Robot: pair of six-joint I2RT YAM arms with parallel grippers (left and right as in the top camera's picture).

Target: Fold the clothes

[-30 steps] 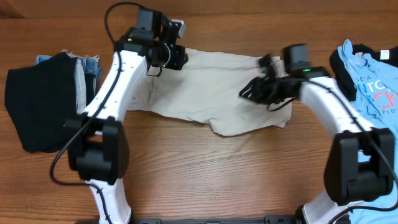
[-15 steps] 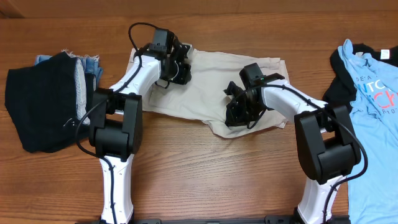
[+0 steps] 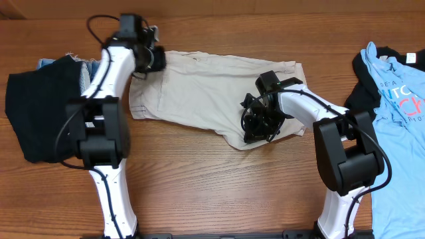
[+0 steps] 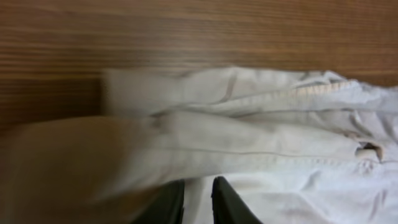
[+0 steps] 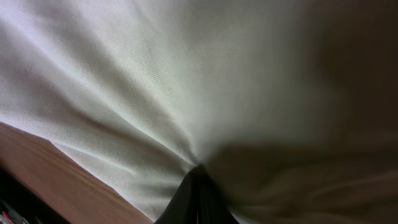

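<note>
While 2 black-and-white robot arms reach over a brown wooden table (image 3: 212,192), a pair of pale beige cotton shorts (image 3: 199,93) lies flat at the table's centre, between the arms.

The left gripper (image 3: 151,60) hovers over the shorts' far left corner. In the left wrist view its 2 dark fingers (image 4: 168,202) stand only a sliver apart with pale cloth below them, so it appears to be holding nothing. The right gripper (image 3: 257,126) rests on the near right part of the shorts. Its fingers (image 5: 196,199) are clenched together on a small pinch of cloth, with creases fanning out from the tips.

The shorts look light, soft and limp, likely to sag and wrinkle wherever unsupported. Thick seams and corners, such as the stitched left edge, seem the firmest places to grip.

Their long axis runs left to right, dipping slightly toward the right. The straight left end looks like the waistband, though that is uncertain.

A black garment (image 3: 43,109) lies at far left, and a light blue T-shirt (image 3: 398,99) at far right.
</note>
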